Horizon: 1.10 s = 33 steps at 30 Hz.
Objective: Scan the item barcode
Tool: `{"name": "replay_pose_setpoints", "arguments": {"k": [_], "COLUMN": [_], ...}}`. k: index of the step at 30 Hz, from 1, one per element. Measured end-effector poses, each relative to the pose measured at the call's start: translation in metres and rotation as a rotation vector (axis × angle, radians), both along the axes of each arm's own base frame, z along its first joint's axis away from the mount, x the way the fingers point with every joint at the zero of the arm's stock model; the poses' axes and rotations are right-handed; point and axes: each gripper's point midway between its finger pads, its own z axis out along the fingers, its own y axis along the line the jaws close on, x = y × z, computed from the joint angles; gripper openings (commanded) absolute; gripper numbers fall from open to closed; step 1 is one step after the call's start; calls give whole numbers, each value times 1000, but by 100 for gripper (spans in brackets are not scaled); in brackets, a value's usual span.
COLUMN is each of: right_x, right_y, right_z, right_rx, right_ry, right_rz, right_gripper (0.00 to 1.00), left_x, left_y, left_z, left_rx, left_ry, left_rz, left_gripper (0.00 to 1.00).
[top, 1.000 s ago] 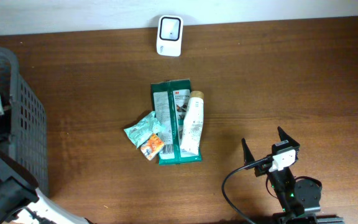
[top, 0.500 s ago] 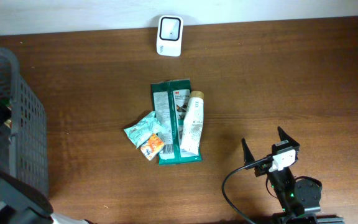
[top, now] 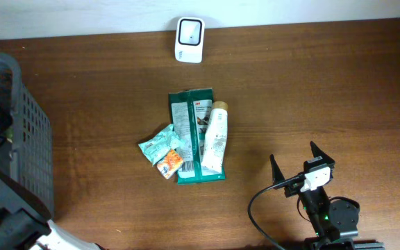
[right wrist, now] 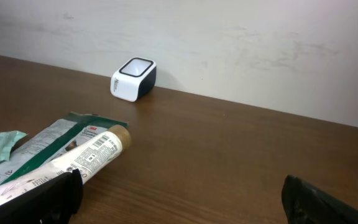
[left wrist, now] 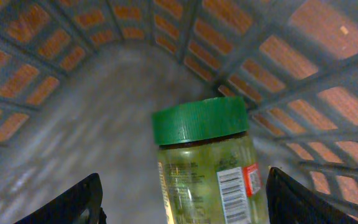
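Between my left fingers (left wrist: 73, 202), which stand spread and grip nothing, sits a clear glass jar (left wrist: 207, 180) with a ridged green screw lid (left wrist: 201, 121). It is down inside the grey plastic lattice basket (left wrist: 98, 118) at the desk's left end. One finger looks close to the jar's side, but I cannot tell whether it touches. I judge the jar heavy, rigid, smooth enough to slip, and breakable. I would clamp the straight body just below the lid, keeping the printed barcode (left wrist: 232, 186) uncovered. My right fingers (right wrist: 42, 199) hang wide apart and empty over the brown wooden desk (top: 339, 90), facing the small white scanner (top: 189, 40).
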Motion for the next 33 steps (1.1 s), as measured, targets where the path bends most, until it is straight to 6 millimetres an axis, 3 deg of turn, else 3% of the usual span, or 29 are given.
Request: {"name": "replay_pose_setpoints", "arguments": {"k": [6, 19, 24, 27, 33], "right_x": [0, 0, 0, 0, 0], "right_y": [0, 0, 0, 0, 0], "right_z": [0, 0, 0, 0, 0], "right_rx": [0, 0, 0, 0, 1], "right_ry": [0, 0, 0, 0, 0], "right_rz": [0, 0, 0, 0, 0], "right_gripper": [98, 98, 98, 98, 98], "left_x": [8, 16, 13, 13, 11], "left_y": [5, 11, 10, 9, 8], "left_z": [-34, -33, -61, -65, -65], "left_rx": [-22, 2, -33, -39, -46], "left_ry": [21, -9, 34, 39, 47], "left_rz": [5, 5, 6, 9, 12], "left_gripper": [77, 76, 66, 52, 50]}}
